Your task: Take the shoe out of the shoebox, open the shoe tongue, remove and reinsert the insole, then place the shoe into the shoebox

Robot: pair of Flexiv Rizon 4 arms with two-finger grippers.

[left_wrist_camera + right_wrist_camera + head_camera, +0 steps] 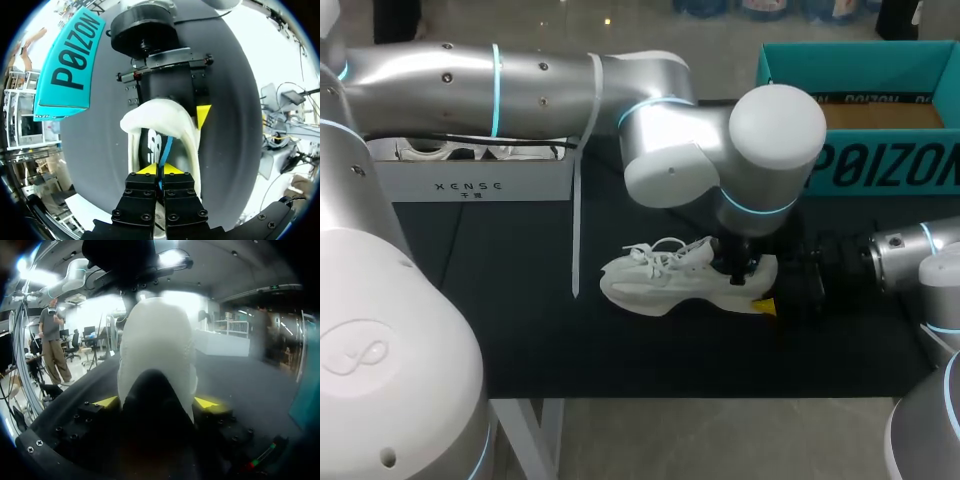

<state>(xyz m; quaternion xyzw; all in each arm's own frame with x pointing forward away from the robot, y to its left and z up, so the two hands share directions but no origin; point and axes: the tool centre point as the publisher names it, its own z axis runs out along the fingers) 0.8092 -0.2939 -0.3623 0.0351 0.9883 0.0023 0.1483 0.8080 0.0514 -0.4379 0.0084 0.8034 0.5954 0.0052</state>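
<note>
– L claw (160, 169) pinched tight on insole (151, 146) edge, inside shoe (655, 282); R claw (155, 402) clamps heel (157, 340).
– Then peel insole up & back, slow; R claw shd pin shoe on table (520, 300), not squash heel.

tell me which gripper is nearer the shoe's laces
Left. The left gripper is down in the opening of the shoe, right behind the laces. The right gripper is at the heel, the end farthest from them.
</note>
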